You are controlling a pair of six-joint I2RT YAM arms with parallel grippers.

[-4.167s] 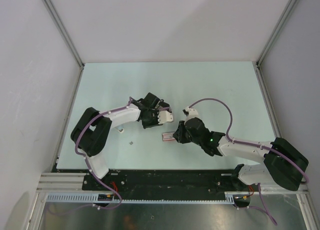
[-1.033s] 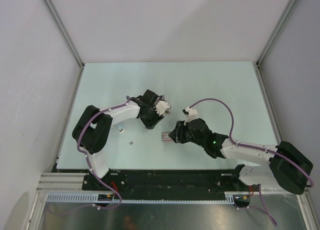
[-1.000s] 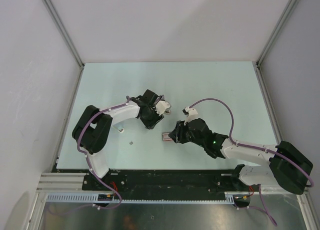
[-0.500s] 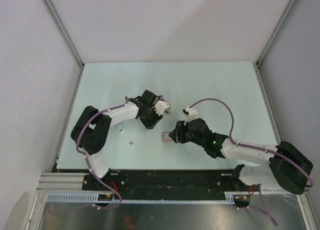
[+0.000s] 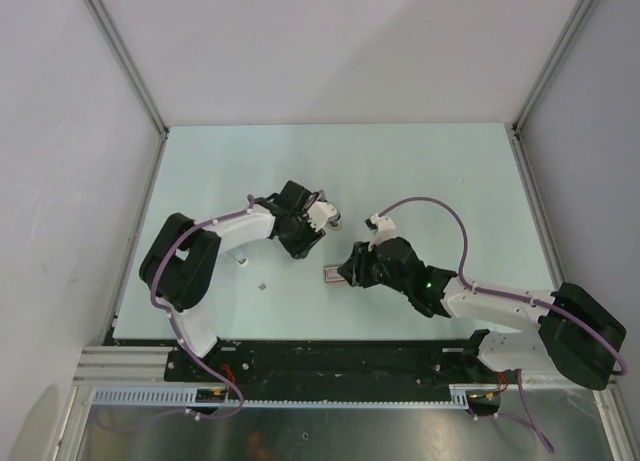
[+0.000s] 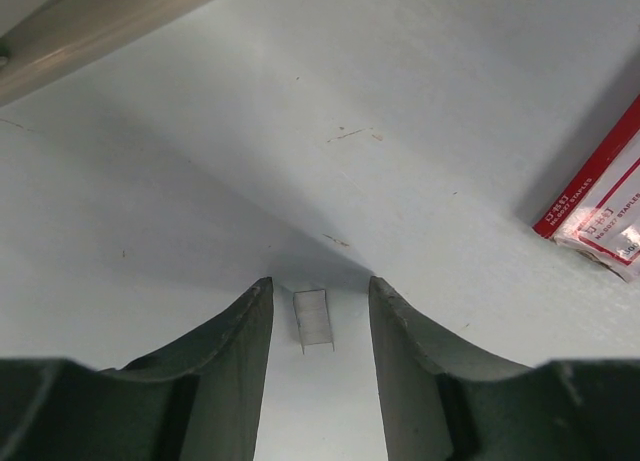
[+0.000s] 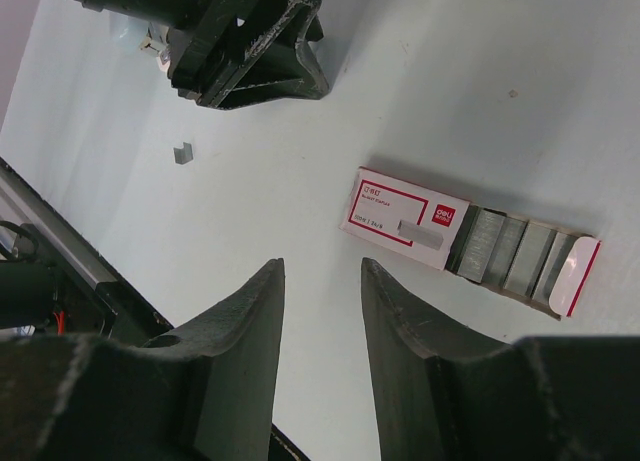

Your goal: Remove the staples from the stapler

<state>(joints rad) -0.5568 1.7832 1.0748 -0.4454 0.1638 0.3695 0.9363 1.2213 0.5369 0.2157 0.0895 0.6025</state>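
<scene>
A short strip of staples (image 6: pixel 313 319) lies flat on the bench (image 6: pixel 300 131), right in the gap between the fingers of the left gripper (image 6: pixel 320 281). The fingers are apart with a sliver of space either side, so they're not pinching it. The staple box (image 7: pixel 405 221) sits near that gripper, off to one side, its tray sticking out with more strips (image 7: pixel 510 251) in it. The right gripper (image 7: pixel 322 265) hangs over the bench near the box, fingers apart too, nothing in it. One loose bit (image 7: pixel 182 153) lies well apart from the box.
</scene>
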